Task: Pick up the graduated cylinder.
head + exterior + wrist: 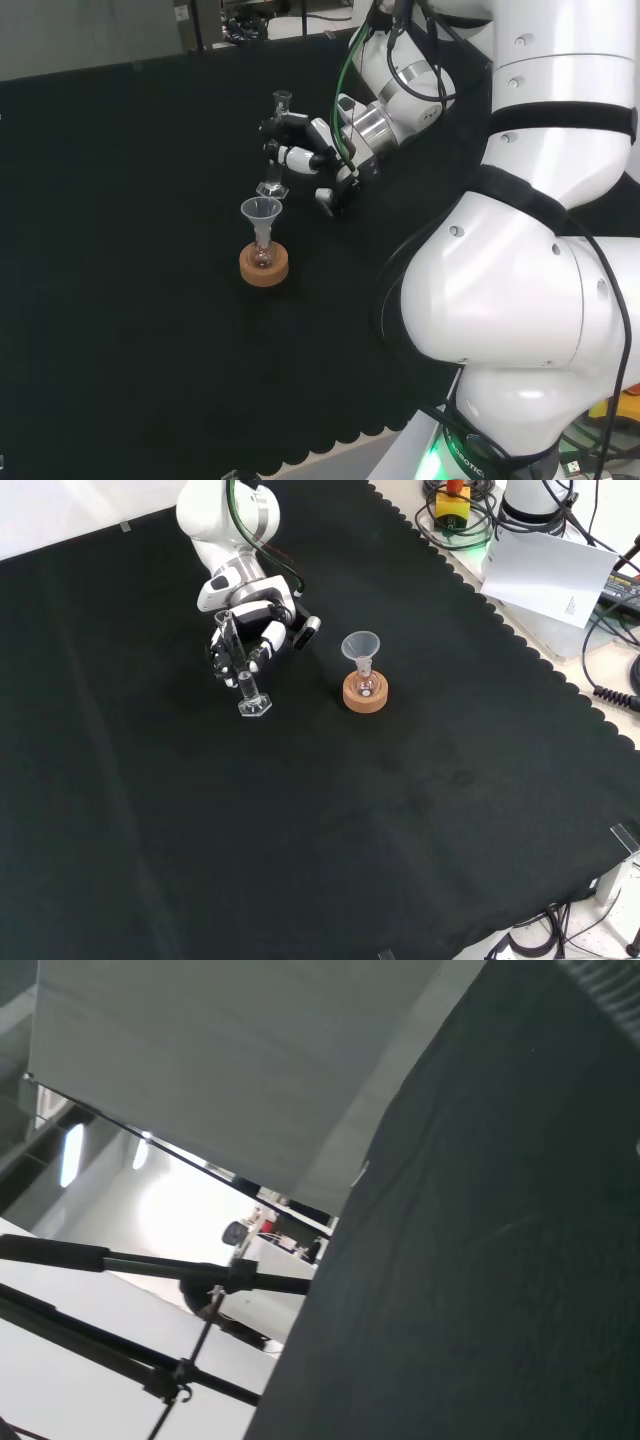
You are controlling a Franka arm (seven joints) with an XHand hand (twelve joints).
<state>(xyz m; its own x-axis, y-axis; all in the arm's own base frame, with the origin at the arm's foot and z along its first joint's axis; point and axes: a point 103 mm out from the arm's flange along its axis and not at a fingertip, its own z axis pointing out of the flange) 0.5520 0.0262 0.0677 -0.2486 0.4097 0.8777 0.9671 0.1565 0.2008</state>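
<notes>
Black cloth (330,830) over the whole bench, scalloped along its edge, faintly creased. Beyond that edge in the front view: cables, a white sheet of paper (548,572). Pale wall and dark tripod legs (120,1310) past the cloth in the wrist view. Near the cloth's middle, cylinder (243,670) upright, base apparently on the cloth, hand (250,630) curled around its stem. Just beside, right in the front view, a funnel (361,646) in a small flask on a cork ring (365,693).

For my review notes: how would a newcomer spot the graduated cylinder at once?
Start at the white arm and follow it to the hand on the black cloth. The graduated cylinder is the tall thin clear tube the fingers curl round. Unlike the funnel-topped flask on the cork ring, it has a flat clear foot.
</notes>
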